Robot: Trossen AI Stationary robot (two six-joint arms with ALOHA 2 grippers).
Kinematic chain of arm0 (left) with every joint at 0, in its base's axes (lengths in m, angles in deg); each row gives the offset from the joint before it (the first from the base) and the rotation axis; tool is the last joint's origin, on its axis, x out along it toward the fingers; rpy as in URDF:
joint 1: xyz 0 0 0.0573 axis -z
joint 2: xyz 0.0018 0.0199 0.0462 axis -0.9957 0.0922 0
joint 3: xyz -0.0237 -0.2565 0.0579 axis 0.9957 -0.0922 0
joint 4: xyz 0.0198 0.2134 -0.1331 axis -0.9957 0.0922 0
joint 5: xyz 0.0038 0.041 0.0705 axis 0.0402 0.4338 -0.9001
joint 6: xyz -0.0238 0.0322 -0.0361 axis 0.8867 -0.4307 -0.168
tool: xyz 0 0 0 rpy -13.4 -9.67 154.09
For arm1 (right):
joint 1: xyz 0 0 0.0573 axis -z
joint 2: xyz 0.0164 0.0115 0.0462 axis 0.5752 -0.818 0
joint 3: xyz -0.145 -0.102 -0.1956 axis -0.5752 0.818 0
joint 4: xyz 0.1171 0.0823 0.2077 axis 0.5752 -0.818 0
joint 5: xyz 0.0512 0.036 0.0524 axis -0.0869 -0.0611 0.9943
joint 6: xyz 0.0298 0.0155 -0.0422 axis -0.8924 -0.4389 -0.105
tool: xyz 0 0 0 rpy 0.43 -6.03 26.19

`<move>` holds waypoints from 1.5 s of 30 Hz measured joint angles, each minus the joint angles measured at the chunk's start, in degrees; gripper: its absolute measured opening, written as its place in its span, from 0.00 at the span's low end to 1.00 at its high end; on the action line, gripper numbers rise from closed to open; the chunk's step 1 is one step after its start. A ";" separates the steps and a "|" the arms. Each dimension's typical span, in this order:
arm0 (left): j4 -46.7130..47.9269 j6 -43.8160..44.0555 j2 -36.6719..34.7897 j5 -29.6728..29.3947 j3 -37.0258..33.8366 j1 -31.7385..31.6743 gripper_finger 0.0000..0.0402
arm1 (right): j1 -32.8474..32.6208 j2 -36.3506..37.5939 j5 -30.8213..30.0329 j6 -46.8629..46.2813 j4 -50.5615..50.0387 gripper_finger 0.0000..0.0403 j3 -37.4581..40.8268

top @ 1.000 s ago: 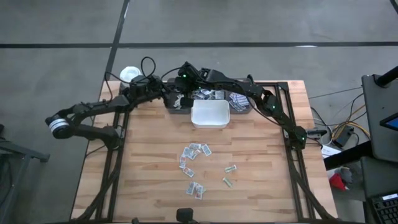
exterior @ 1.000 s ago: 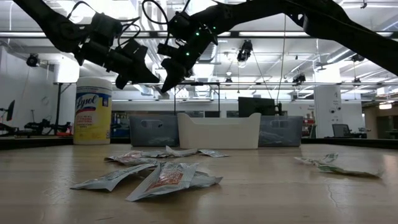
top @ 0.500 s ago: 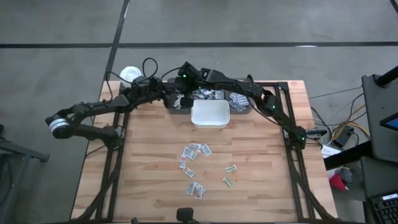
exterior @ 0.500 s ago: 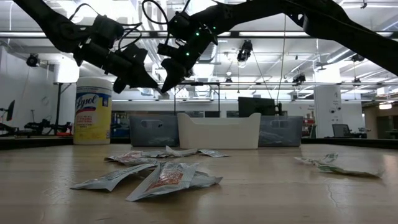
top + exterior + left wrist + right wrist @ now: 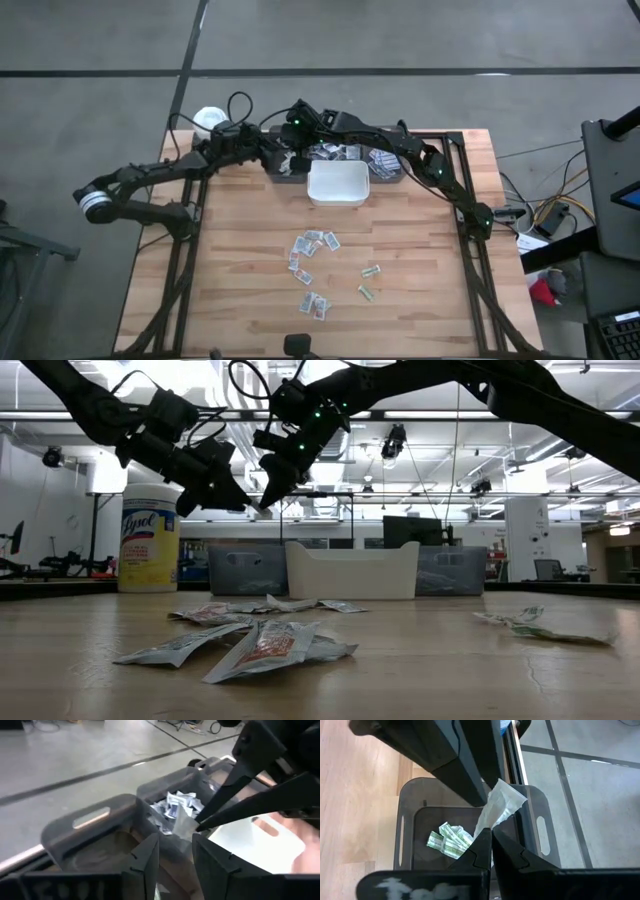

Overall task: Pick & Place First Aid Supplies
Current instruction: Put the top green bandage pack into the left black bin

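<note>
A white packet point(image 5: 499, 805) hangs over the grey bin point(image 5: 420, 795), pinched in the right gripper point(image 5: 487, 837) — fingers closed on its lower end. The left gripper point(image 5: 175, 852) hovers just beside it, fingers parted, holding nothing. More packets point(image 5: 315, 245) lie scattered on the table point(image 5: 230, 290).

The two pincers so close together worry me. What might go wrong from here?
The right pincer pinches the packet by one end only, above the grey bin; it may slip and drop early. The open left pincer sits right beside it, so the fingers may collide.
</note>
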 joint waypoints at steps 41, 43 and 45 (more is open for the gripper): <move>-9.77 12.60 4.98 3.85 0.02 0.00 0.25 | -0.24 -0.01 -0.38 0.02 0.77 0.02 0.01; -11.66 13.32 6.46 4.03 0.02 0.00 0.20 | -0.15 -0.13 -0.42 0.00 0.71 0.02 0.02; -13.11 13.75 7.22 4.97 0.02 0.00 0.14 | -0.15 -0.15 -0.64 0.00 0.39 0.02 0.04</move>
